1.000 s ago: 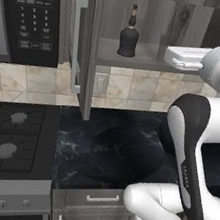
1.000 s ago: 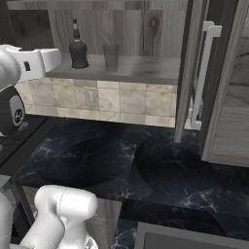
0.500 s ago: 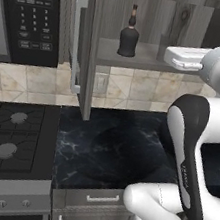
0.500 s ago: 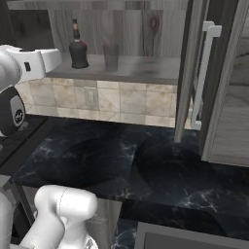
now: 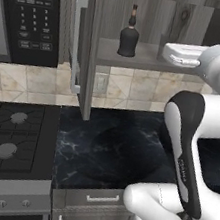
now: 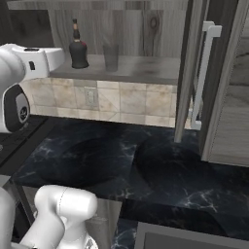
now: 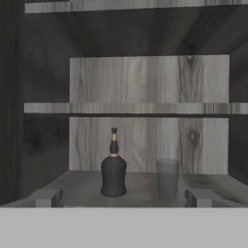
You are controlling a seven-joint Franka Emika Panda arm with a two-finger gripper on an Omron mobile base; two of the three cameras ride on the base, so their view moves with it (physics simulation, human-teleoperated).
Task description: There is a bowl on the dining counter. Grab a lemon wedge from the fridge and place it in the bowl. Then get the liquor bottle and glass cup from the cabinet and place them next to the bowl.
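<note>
The cabinet (image 5: 88,52) stands open. On its lower shelf (image 6: 146,69) the dark liquor bottle (image 5: 129,36) (image 6: 78,48) (image 7: 114,172) is upright, and the see-through glass cup (image 6: 111,57) (image 7: 167,178) stands just to its right, a small gap between them. My gripper (image 7: 124,198) is open at the shelf's front edge and faces both, still short of them, with nothing between its fingers. The white hand (image 5: 182,54) (image 6: 46,61) is level with the shelf. The bowl, lemon wedge, fridge and dining counter are out of view.
The open left cabinet door with its silver handle (image 5: 74,45) juts out beside the black microwave (image 5: 32,13). The right door and its handle (image 6: 202,78) also swing outward. Below lie the black marbled worktop (image 5: 111,147) and a stove (image 5: 11,136).
</note>
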